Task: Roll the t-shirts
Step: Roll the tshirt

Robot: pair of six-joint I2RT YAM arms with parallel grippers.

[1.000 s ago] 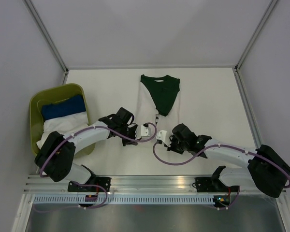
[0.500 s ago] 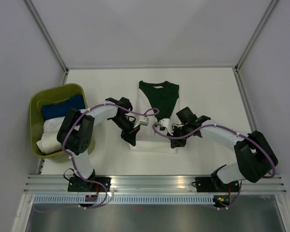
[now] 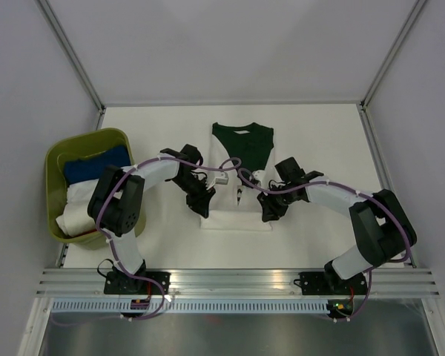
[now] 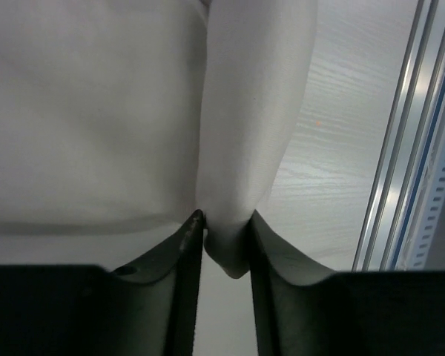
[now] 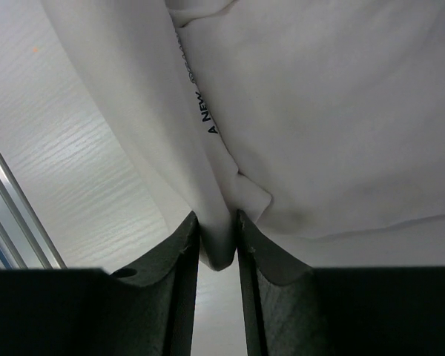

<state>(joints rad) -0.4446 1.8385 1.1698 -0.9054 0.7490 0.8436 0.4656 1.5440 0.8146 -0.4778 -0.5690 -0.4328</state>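
A white t-shirt (image 3: 237, 216) lies in the middle of the table, with its far part showing dark green. My left gripper (image 3: 202, 205) is at the white shirt's near left edge. In the left wrist view it (image 4: 226, 222) is shut on a fold of white cloth (image 4: 245, 148). My right gripper (image 3: 271, 210) is at the near right edge. In the right wrist view it (image 5: 217, 222) is shut on a fold of the white shirt (image 5: 319, 111), and black lettering (image 5: 204, 111) shows beside it.
A green basket (image 3: 53, 159) stands at the left with a blue bundle (image 3: 96, 165) and white bundles (image 3: 78, 206) in it. Aluminium rails (image 3: 237, 282) run along the near edge. White walls close in the table's back and sides.
Both grippers are still at the white shirt's left and right edges. The cloth lies about as wide as before and the green part shows flatter.
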